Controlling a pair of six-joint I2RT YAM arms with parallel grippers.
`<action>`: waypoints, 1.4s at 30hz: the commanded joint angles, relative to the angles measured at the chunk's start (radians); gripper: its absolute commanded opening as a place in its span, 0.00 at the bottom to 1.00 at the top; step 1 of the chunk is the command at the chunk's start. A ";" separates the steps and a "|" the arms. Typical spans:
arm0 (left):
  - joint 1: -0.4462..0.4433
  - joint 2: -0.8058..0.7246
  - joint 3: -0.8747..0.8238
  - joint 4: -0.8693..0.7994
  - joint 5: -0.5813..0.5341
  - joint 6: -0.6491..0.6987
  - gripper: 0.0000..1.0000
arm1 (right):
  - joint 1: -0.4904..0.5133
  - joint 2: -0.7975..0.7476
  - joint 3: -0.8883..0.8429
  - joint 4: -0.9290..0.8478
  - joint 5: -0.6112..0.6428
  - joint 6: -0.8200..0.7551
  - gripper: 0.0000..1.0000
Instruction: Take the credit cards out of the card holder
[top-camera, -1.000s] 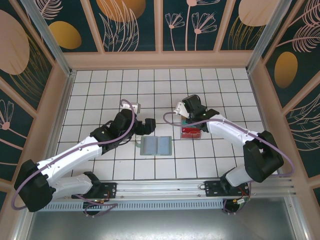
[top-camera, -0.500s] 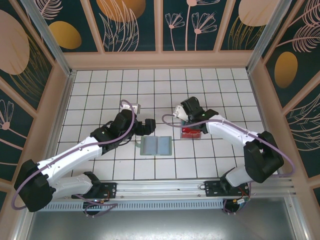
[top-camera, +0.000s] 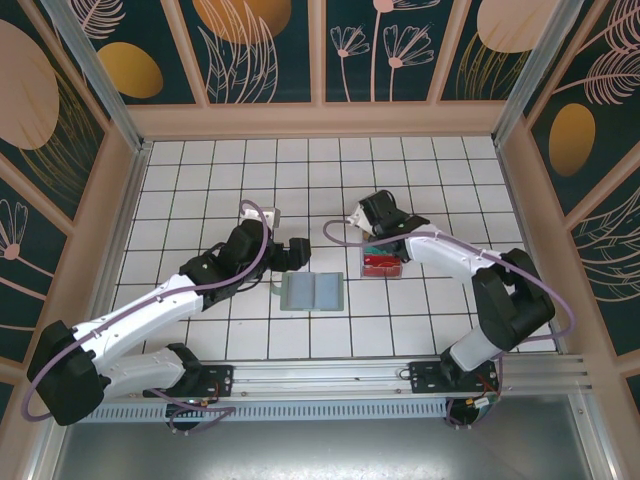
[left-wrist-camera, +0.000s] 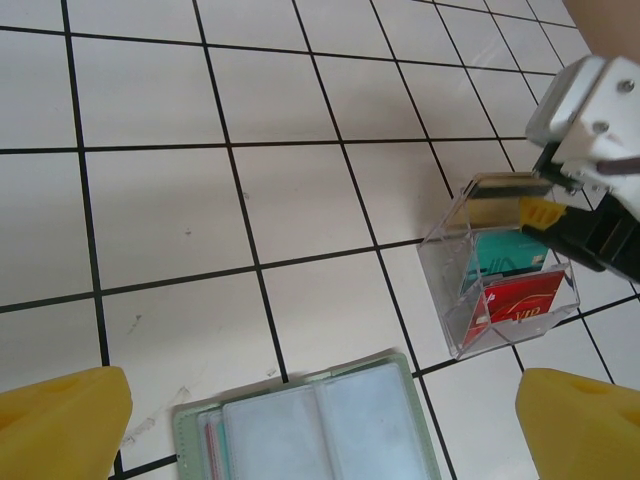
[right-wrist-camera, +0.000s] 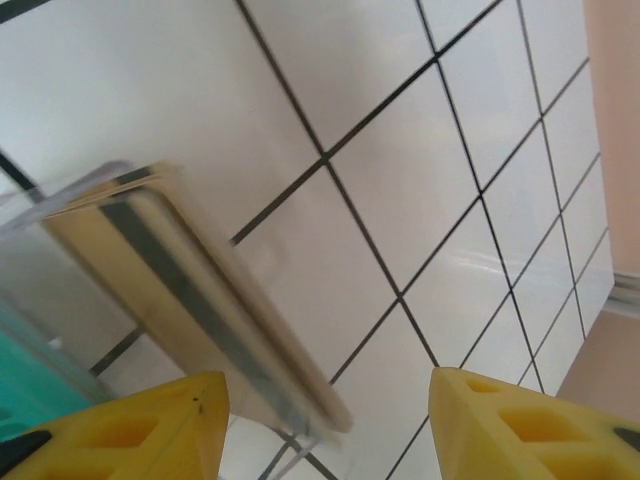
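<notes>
The card holder (top-camera: 312, 291) lies open on the tiles, pale inner face up; in the left wrist view the card holder (left-wrist-camera: 310, 430) shows thin reddish and teal edges in its left panel. My left gripper (left-wrist-camera: 320, 430) hovers open above it, left gripper (top-camera: 300, 252) just beyond its far edge. A clear tray (left-wrist-camera: 500, 285) holds a teal card (left-wrist-camera: 505, 255), a red card (left-wrist-camera: 520, 300) and a yellow-gold card (left-wrist-camera: 500, 205) leaning on its far wall. My right gripper (right-wrist-camera: 330, 420) is open over that yellow-gold card (right-wrist-camera: 180, 290), which touches neither finger.
The clear tray (top-camera: 382, 262) stands one tile right of the holder. White tiled floor spreads around both, walled by wooden panels (top-camera: 320, 120) at the back and sides. A metal rail (top-camera: 320, 375) runs along the near edge.
My right gripper has drawn back a little toward the far left, off the tray's middle. The yellow-gold card now leans free in the tray. The left arm has stayed put.
</notes>
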 joint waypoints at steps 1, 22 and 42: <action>0.002 -0.014 -0.010 0.001 -0.003 -0.006 0.99 | -0.002 -0.008 0.044 0.002 0.004 0.046 0.57; 0.003 0.156 0.052 -0.063 0.029 -0.083 0.98 | 0.157 -0.250 -0.014 -0.077 -0.273 1.097 0.49; 0.002 0.277 -0.022 -0.079 0.162 -0.183 0.70 | 0.332 -0.135 -0.353 0.227 -0.435 1.575 0.38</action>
